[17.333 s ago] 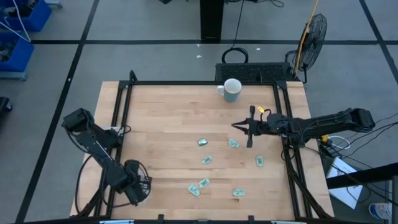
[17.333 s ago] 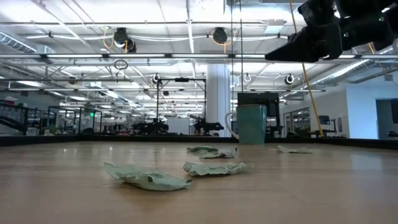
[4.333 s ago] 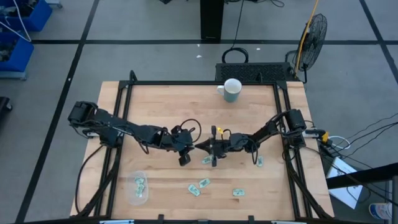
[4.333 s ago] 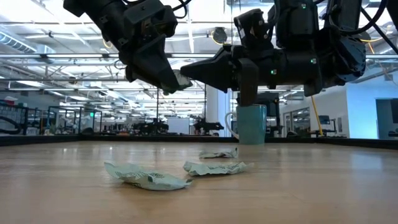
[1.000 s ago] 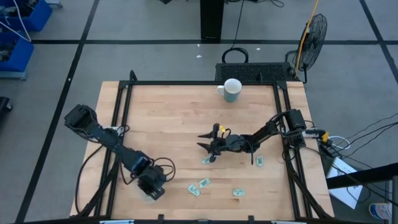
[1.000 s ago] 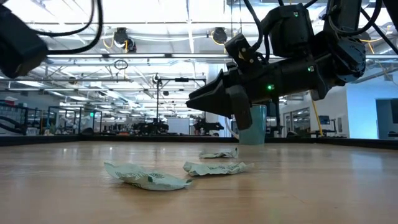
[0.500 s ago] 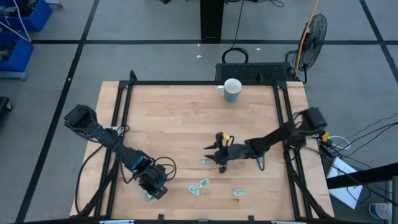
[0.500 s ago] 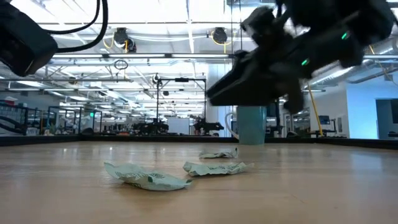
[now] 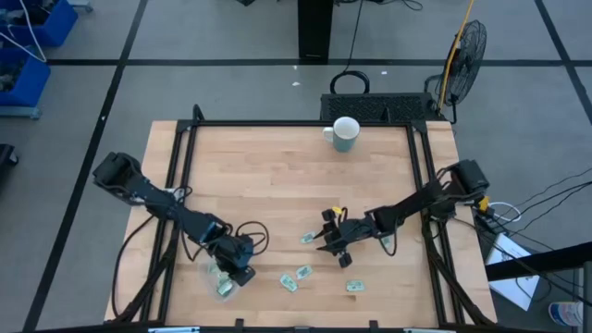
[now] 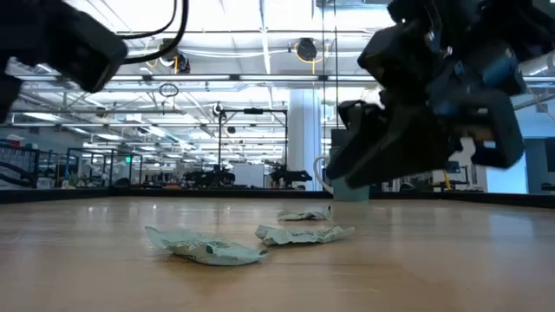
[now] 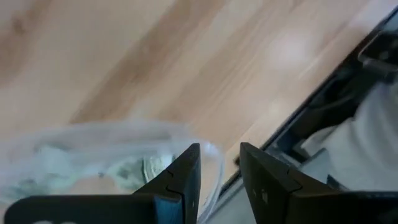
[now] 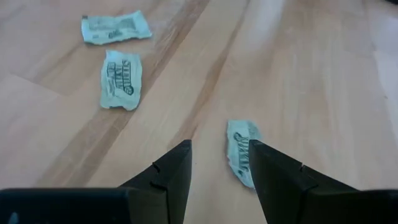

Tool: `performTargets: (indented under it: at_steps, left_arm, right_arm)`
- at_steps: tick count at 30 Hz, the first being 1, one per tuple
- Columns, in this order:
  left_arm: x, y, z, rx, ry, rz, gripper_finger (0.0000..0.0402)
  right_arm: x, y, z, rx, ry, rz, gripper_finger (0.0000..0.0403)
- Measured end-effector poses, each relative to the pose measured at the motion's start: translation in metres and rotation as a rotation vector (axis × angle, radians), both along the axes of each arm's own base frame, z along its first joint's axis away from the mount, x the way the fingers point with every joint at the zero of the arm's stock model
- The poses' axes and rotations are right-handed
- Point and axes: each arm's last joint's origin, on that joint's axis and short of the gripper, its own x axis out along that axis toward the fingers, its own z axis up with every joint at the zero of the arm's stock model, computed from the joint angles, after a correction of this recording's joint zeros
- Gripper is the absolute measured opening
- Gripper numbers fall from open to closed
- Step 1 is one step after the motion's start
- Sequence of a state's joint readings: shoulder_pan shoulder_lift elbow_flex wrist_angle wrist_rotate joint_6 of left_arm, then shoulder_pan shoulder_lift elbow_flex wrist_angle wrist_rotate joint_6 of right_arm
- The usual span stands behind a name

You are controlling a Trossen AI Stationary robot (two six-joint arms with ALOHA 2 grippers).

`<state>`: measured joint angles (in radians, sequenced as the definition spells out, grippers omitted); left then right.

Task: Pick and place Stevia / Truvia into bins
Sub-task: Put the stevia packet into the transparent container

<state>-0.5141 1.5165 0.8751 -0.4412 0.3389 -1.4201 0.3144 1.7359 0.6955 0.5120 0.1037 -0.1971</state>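
The wooden worktop (image 9: 268, 176) is holding green packets (image 12: 120, 87). The right tool (image 12: 219, 163), fingers apart, is aiming beside one and may be missing it. The left tool (image 11: 219, 171), fingers apart, is hanging over the clear tub (image 11: 93, 134).

A teal mug (image 9: 345, 133) with a handle is positioned upright near the far edge of the wooden table (image 9: 268, 176). The table is bordered by a black metal frame (image 9: 181, 157). Behind the table, a black pillar (image 9: 314, 28) and a black crate (image 9: 379, 107) are located on the grey floor. A black floor fan (image 9: 465, 48) is placed beside the crate. Blue bins (image 9: 32, 32) are seen at the far left corner.
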Motion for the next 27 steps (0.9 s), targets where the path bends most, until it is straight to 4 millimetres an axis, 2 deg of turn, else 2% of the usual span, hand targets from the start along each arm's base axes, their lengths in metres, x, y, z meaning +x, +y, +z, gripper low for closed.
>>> performTargets:
  at_steps: [5,10,14,18,22,27]
  left_arm:
    - [0.009,0.018,0.012,0.085,-0.152,0.040,0.0117]
    - [0.020,0.035,0.017,0.270,-0.333,0.034,0.0118]
    - [0.031,0.049,0.021,0.442,-0.475,0.014,0.0118]
    - [0.042,0.062,0.027,0.570,-0.575,0.093,0.0118]
    - [0.051,0.071,0.035,0.601,-0.675,0.156,0.0118]
    - [0.057,0.076,0.041,0.631,-0.757,0.139,0.0118]
  right_arm:
    - [0.007,-0.002,-0.010,-0.075,-0.062,-0.014,0.0150]
    - [0.007,-0.013,-0.022,-0.078,0.027,-0.055,0.0150]
    - [0.009,-0.020,-0.024,-0.054,0.038,-0.061,0.0150]
    - [0.010,-0.025,-0.023,-0.001,0.046,-0.033,0.0143]
    - [0.010,-0.027,-0.024,-0.009,0.055,-0.028,0.0108]
    - [0.010,-0.026,-0.024,-0.051,0.048,0.003,0.0030]
